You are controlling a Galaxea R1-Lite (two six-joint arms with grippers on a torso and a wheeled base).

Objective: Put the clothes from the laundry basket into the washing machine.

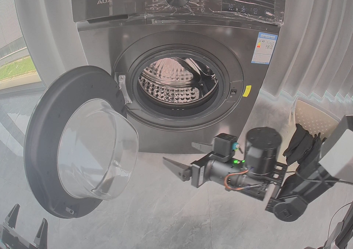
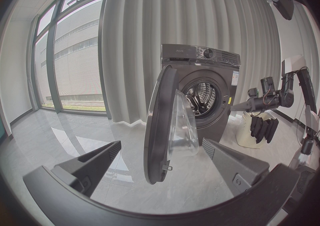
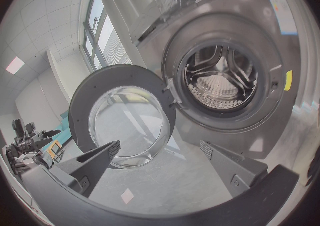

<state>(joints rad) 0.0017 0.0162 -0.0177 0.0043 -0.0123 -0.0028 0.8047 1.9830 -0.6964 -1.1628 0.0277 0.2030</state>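
Note:
The grey washing machine (image 1: 176, 62) stands with its round door (image 1: 79, 143) swung wide open to the left. Its steel drum (image 1: 173, 80) shows bare metal. To the right of the machine sits a cream laundry basket (image 1: 314, 119) with black clothes (image 1: 301, 143) draped over its rim. My right gripper (image 1: 173, 167) hovers low in front of the machine, pointing left, between basket and door. In the right wrist view it (image 3: 160, 146) is open and holds nothing, facing the drum (image 3: 220, 83). My left gripper (image 1: 29, 213) is low at the near left, open (image 2: 160, 146) and holding nothing.
Pale tiled floor (image 1: 165, 205) lies in front of the machine. The open door (image 2: 160, 126) juts out into the space on the left. Curtains (image 1: 316, 40) hang behind the machine, with windows (image 2: 73, 56) at the far left.

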